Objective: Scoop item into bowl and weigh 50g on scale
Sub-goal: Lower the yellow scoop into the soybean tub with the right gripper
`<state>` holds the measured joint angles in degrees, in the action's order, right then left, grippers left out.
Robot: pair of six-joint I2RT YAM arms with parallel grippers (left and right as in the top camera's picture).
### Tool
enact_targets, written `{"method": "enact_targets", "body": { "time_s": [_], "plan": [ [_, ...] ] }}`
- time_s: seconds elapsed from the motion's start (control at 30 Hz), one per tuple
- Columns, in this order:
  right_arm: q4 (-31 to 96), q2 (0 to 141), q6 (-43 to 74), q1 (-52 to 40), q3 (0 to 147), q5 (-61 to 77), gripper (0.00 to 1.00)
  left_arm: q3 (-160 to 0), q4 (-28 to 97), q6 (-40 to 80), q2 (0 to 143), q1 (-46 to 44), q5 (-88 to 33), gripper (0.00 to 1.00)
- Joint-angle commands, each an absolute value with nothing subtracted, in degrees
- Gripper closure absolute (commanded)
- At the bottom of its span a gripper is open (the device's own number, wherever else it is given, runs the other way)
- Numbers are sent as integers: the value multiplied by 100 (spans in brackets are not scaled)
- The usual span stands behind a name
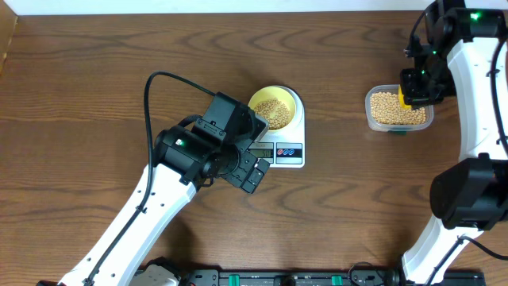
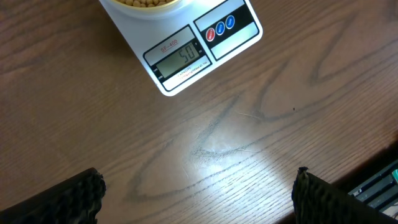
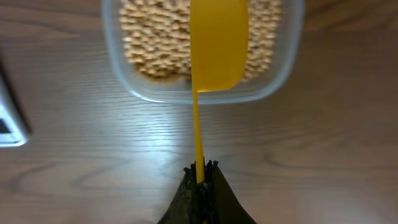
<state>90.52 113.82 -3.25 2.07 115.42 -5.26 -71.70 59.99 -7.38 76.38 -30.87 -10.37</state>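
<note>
Beans (image 1: 271, 110) heaped in the pale-yellow bowl (image 1: 294, 98), set on the white scale (image 1: 290, 161) near the middle of the table (image 1: 79, 79). On the display (image 2: 182, 59), seen from the left wrist, a clear "50". Judged from that: target weight reached, scooping apparently finished, the step in hand a check of the reading.

More of the same beans filling a clear tub (image 1: 370, 113) off to the right, well apart from the scale. Over that tub, a yellow scoop (image 3: 214, 43), its thin handle pinched between the closed fingers of the right gripper (image 3: 200, 168); no beans visible on the face turned to the wrist camera, though hard to say for certain whether empty.

Just in front of the scale, over bare wood, the left gripper (image 2: 198, 183), fingers spread wide and holding nothing.

Next, probably: no further scoop toward the bowl, since any added bean risks overshooting. Calls instead for lowering the scoop into or beside the tub, letting go gently, and keeping both arms off the scale and bowl so as not to disturb the number.
</note>
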Motion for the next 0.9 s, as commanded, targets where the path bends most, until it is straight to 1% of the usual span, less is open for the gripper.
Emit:
{"method": "enact_targets", "body": {
  "time_s": [0.0, 0.23, 0.5, 0.73, 0.87],
  "plan": [
    [9037, 11275, -86, -10, 11526, -1291, 99, -7244, 6012, -749, 7594, -3094, -1022, 2],
    [9065, 11275, 43, -235, 11526, -1468, 99, -7244, 6012, -749, 7592, -3094, -1022, 2],
    [8908, 11284, 128, -357, 11327, -1337, 99, -7244, 6012, -749, 7592, -3094, -1022, 2],
    [8530, 11284, 172, -390, 10770, -1306, 99, -7244, 6012, -749, 7592, -3094, -1022, 2],
    [8184, 11284, 167, -375, 10514, -1052, 99, -7244, 6012, -749, 7594, -3094, -1022, 2]
  ]
}}
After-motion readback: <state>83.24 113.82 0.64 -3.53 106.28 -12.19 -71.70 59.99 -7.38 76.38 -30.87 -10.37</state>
